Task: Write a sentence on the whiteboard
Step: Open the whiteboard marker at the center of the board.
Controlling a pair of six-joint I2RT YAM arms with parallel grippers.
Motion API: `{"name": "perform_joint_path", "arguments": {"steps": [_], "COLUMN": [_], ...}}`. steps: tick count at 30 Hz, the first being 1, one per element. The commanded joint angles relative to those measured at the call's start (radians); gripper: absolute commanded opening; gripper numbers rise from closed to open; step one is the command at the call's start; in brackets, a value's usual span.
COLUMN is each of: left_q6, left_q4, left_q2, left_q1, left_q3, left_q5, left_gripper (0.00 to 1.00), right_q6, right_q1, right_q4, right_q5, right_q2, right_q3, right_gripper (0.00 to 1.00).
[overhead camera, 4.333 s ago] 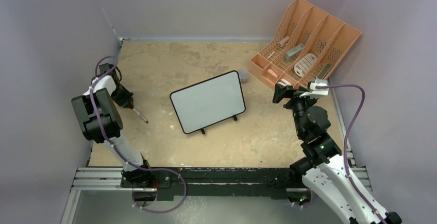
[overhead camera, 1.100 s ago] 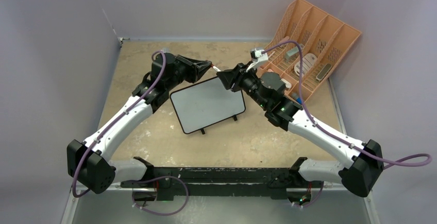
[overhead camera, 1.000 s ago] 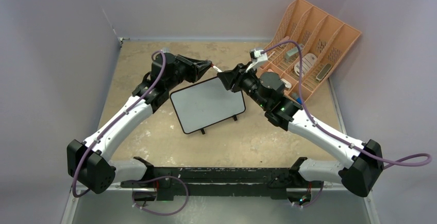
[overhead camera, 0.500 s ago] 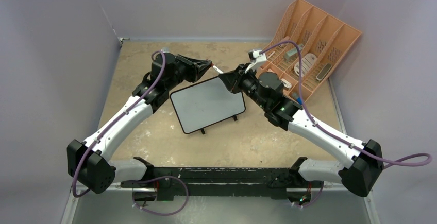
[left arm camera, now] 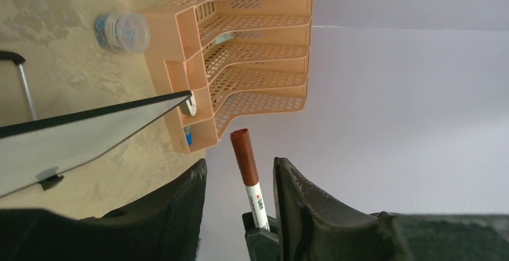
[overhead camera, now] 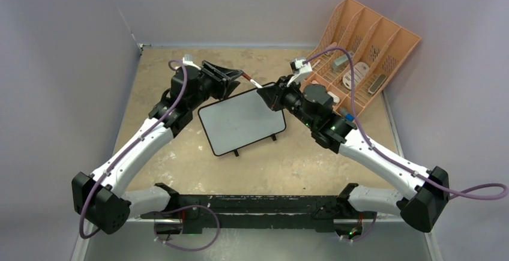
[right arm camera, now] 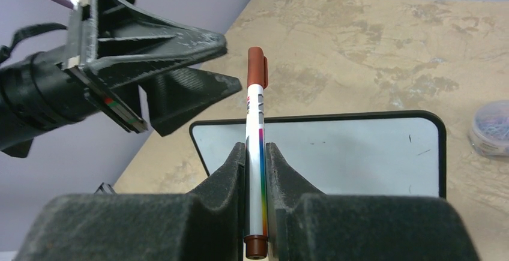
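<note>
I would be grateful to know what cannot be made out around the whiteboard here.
Right wrist view: the right gripper hides the lower part of the white black-framed whiteboard.
Both wrist views: print on the brown-capped white marker is too small to read.
Right wrist view: the small clear jar is cut by the frame edge, contents blurred.
Top view: items in the peach slotted organizer are too small.

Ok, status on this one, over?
Right claw shut on capped marker. Left claw open, off it. Whiteboard standing, unwritten. Nothing blocking it.
</note>
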Motion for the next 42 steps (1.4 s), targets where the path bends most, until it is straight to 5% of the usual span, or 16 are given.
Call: {"name": "perform_joint_path", "arguments": {"steps": [1, 7, 19, 28, 42], "left_q6": [0.319, 0.869, 1.785, 2.11, 2.249], "left_q4": [0.031, 0.047, -0.221, -0.053, -0.047], "left_q2": [-0.097, -0.157, -0.233, -0.316, -0.232], "left_q1": [0.012, 0.098, 0.124, 0.093, 0.056], "left_q3": [0.016, 0.035, 0.067, -0.073, -0.025], "left_q5": [-0.035, 0.183, 0.577, 0.664, 0.677], "left_gripper": [0.45, 0.5, 0.62, 0.63, 0.5], "right_q6": [-0.073, -0.178, -0.277, -0.273, -0.263], "right_q1": [0.002, -0.013, -0.017, -0.016, -0.017], "right_q4": [-0.054, -0.125, -0.292, -0.303, -0.28], "right_q5": [-0.022, -0.175, -0.355, -0.429, -0.463], "right_q2": [-0.061, -0.1, -0.071, -0.041, -0.034], "right_q3": [0.06, 0.076, 0.194, 0.233, 0.241], "right_gripper": [0.0, 0.0, 0.0, 0.0, 0.0]}}
